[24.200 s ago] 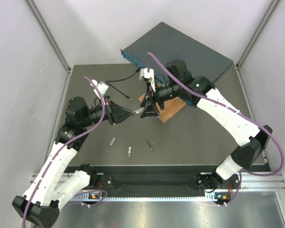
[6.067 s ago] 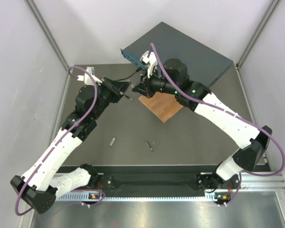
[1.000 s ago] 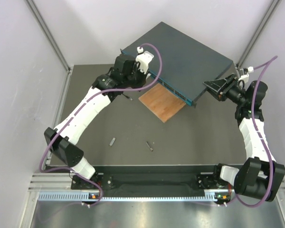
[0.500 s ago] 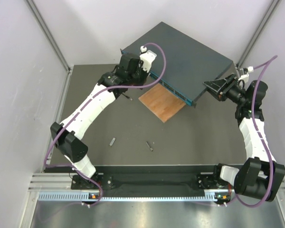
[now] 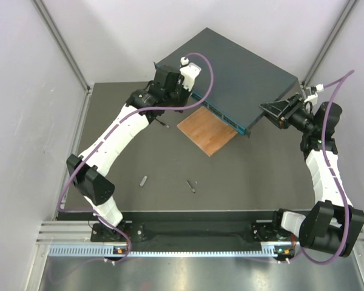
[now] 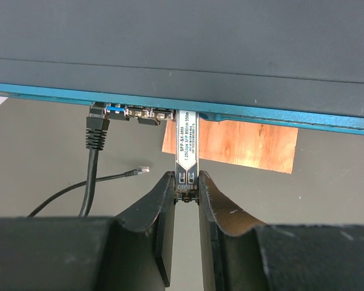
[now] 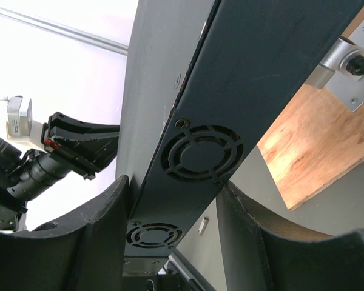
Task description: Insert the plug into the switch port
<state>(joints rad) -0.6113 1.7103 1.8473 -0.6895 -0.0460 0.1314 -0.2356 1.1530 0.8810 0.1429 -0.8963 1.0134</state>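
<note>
The switch point(image 5: 242, 66) is a flat dark blue-grey box at the back of the table, with its teal front face point(image 6: 261, 112) towards the left arm. My left gripper point(image 5: 181, 91) is shut on the rear end of a slim metal plug point(image 6: 186, 145). The plug's front end sits in a socket of the teal face. In the left wrist view the gripper point(image 6: 186, 182) grips the plug from both sides. My right gripper point(image 5: 268, 110) is shut on the switch's right side, over its fan grilles point(image 7: 200, 151), with one finger on each face point(image 7: 175, 185).
A thin brown wooden board point(image 5: 207, 130) lies under the switch's front edge. A black cable point(image 6: 94, 145) is plugged into the socket left of the plug, and its loose end point(image 6: 142, 171) lies on the mat. Two small metal parts point(image 5: 144, 180) point(image 5: 192, 186) lie mid-table.
My left wrist has edged a little right and towards the switch's front face in the last second. The right arm and the switch have not moved.
</note>
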